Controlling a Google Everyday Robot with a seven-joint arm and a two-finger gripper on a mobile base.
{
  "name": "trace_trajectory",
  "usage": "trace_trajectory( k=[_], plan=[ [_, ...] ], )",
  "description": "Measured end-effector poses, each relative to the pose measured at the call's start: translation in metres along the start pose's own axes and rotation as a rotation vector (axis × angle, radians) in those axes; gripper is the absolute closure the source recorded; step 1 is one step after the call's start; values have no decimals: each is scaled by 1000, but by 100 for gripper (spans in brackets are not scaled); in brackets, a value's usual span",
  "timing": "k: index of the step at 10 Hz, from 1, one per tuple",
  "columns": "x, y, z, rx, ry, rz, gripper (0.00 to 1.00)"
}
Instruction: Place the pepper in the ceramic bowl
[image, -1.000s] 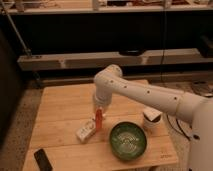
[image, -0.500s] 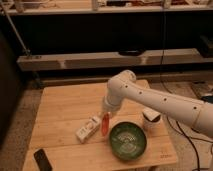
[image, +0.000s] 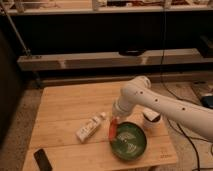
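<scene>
The pepper (image: 112, 129), small, slim and orange-red, hangs nearly upright just over the left rim of the green ceramic bowl (image: 133, 144). My gripper (image: 115, 121) is directly above the pepper and opening at its top end. The white arm reaches in from the right, above the bowl's far side. The bowl sits at the front right of the wooden table (image: 70, 102) with nothing inside it.
A white tube-like bottle (image: 90, 128) lies on the table just left of the pepper. A small white cup (image: 151, 119) stands behind the bowl on the right. A dark flat object (image: 43, 160) lies at the front left corner. Dark shelving runs behind the table.
The gripper has carried the pepper rightward, from beside the white bottle to the bowl's left rim. The arm has swung right with it.
</scene>
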Motion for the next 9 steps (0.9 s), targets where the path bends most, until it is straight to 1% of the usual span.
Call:
trace_trajectory(
  k=[1, 2, 3, 4, 5, 6, 7, 9],
  plan=[
    [-10, 9, -4, 2, 2, 2, 77],
    [-14, 16, -7, 3, 4, 8, 77],
    [-14, 16, -8, 5, 5, 8, 77],
    [-15, 16, -9, 11, 4, 9, 75],
    [-15, 19, -9, 16, 0, 12, 67],
    [-15, 19, -9, 20, -2, 14, 56],
    [-15, 17, -9, 25, -3, 11, 54],
    [-15, 19, -10, 32, -4, 13, 52]
  ],
)
